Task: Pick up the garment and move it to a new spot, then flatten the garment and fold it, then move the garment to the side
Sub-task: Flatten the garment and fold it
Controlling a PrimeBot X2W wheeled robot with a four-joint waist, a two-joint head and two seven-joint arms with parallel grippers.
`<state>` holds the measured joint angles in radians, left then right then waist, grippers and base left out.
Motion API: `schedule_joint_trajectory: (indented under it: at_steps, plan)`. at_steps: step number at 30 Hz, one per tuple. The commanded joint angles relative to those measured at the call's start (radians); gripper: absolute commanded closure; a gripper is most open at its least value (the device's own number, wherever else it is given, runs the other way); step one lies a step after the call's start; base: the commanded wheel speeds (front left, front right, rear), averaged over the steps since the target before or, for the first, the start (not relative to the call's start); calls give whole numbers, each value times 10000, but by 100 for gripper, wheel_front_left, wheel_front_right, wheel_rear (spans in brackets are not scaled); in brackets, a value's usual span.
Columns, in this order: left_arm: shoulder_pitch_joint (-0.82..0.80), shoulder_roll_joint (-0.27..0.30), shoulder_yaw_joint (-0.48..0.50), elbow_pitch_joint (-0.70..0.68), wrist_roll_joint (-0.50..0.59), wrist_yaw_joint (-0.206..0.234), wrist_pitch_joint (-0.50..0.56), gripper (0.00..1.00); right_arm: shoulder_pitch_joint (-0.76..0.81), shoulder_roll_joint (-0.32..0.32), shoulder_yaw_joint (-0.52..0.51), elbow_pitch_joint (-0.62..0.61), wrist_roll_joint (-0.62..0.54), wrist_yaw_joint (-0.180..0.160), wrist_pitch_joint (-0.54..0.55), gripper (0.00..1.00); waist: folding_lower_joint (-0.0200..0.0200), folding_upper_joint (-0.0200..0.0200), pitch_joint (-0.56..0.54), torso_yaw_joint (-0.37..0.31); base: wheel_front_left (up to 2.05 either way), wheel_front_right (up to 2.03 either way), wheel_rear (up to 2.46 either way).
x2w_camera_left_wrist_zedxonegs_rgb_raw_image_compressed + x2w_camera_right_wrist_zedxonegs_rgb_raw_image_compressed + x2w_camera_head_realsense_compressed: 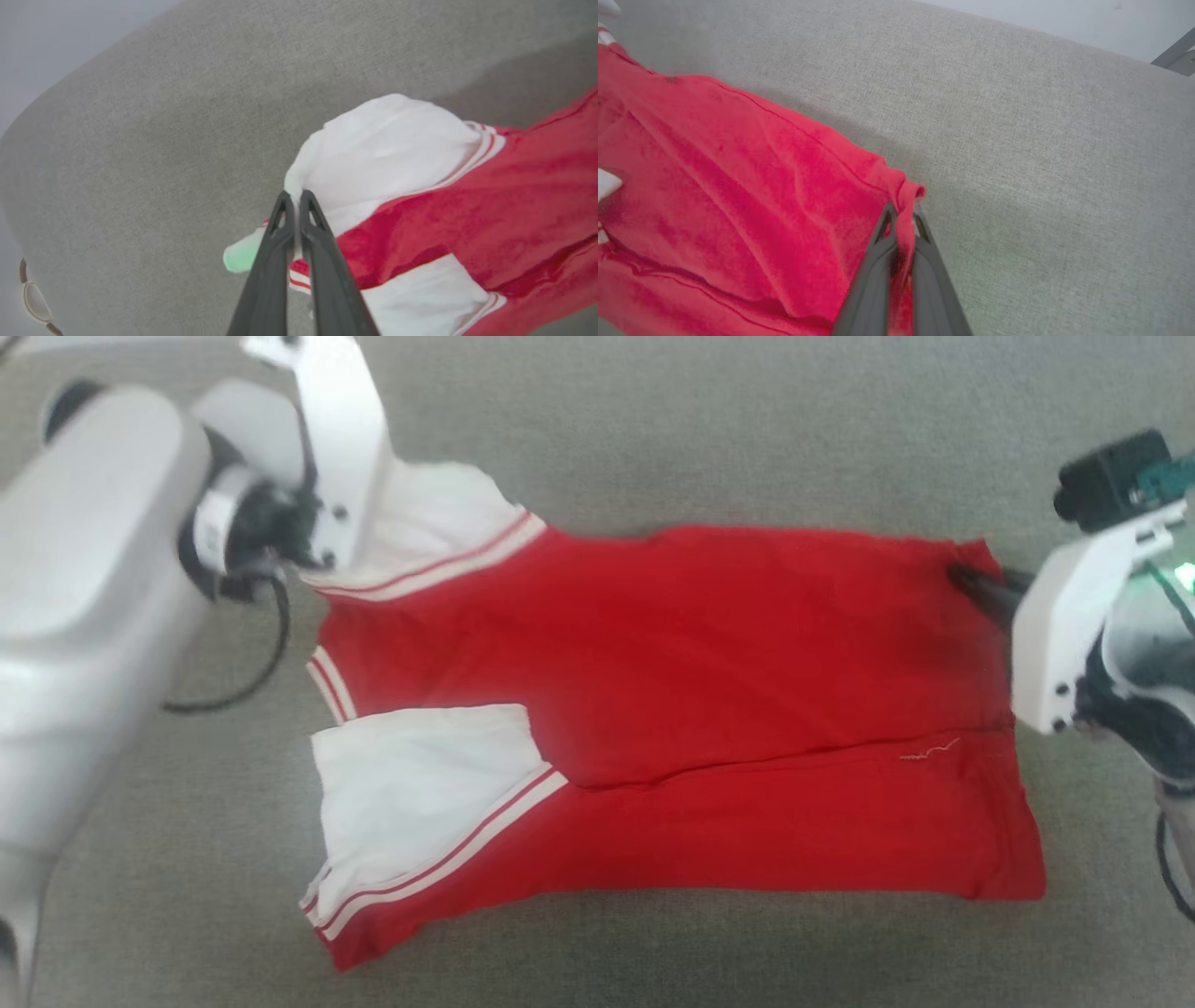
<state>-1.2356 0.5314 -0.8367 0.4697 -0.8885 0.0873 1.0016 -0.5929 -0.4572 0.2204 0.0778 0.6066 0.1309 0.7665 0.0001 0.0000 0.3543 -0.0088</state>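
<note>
The garment [672,709], a red jersey shirt with white sleeves and striped trim, lies spread across the grey fabric surface, its near long edge folded toward the middle. My left gripper [294,198] is shut on the white sleeve [383,149] at the far left corner; in the head view the left wrist [327,448] covers that grip. My right gripper [903,217] is shut on the red hem corner [908,189] at the far right. Its dark fingers [976,586] reach onto the cloth in the head view.
The grey woven surface [653,411] stretches around the garment on all sides. A pale wall and a metal bar [1174,53] show past the surface's edge in the right wrist view. The left arm's black cable [252,681] hangs beside the collar end.
</note>
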Motion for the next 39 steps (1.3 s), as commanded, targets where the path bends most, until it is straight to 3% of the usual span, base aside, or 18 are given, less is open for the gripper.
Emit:
schedule_joint_trajectory:
  at_steps: [1,7,17,21,26,27,28,29,31,32,33,39]
  plan:
    - [394,174,-38,-516,-159,220,170,100,306,-124,-95,-161,15,-5,106,100,-1,0,-151,138,0,0,0]
    - [1783,1042,-161,-3283,-308,1363,880,100,1440,-413,-546,-821,147,-5,336,100,-1,0,-290,255,0,0,0]
    - [3703,1859,-435,-5790,-735,2537,1321,100,2840,-283,-1043,-871,1,-5,676,100,-1,0,-332,262,0,0,0]
    - [4311,1866,-561,-5717,-859,2593,1125,100,3045,-58,-977,-553,-120,-5,757,100,-1,0,-344,220,0,0,0]
    - [4720,1682,-656,-5057,-1024,2270,725,100,2834,191,-928,-23,-272,-5,636,100,-1,0,-389,198,0,0,0]
    - [4802,1617,-638,-4880,-1083,2205,602,100,2786,250,-898,93,-316,-5,623,77,-1,0,-411,193,0,0,0]
    - [4871,1579,-634,-4719,-1103,2131,498,97,2738,291,-838,139,-347,-5,574,51,-1,0,-447,190,0,0,0]
    - [4877,1568,-609,-4604,-1073,2022,325,64,2689,324,-767,186,-352,-5,566,0,-1,0,-492,181,0,0,0]
    - [4982,1465,-517,-4387,-1111,1884,-11,50,2623,367,-717,279,-313,-5,600,0,-1,0,-618,174,0,0,0]
    - [5040,1424,-486,-4298,-1147,1852,-163,30,2599,374,-695,294,-292,-5,631,0,-1,0,-679,171,0,0,0]
    - [5086,1406,-456,-4223,-1150,1806,-296,4,2602,366,-668,299,-273,-5,679,0,-1,0,-754,172,0,0,0]
    - [5678,1500,-169,-4296,-1156,1626,-1430,0,2819,357,-988,231,-245,-5,726,0,-1,0,-1407,243,0,0,0]
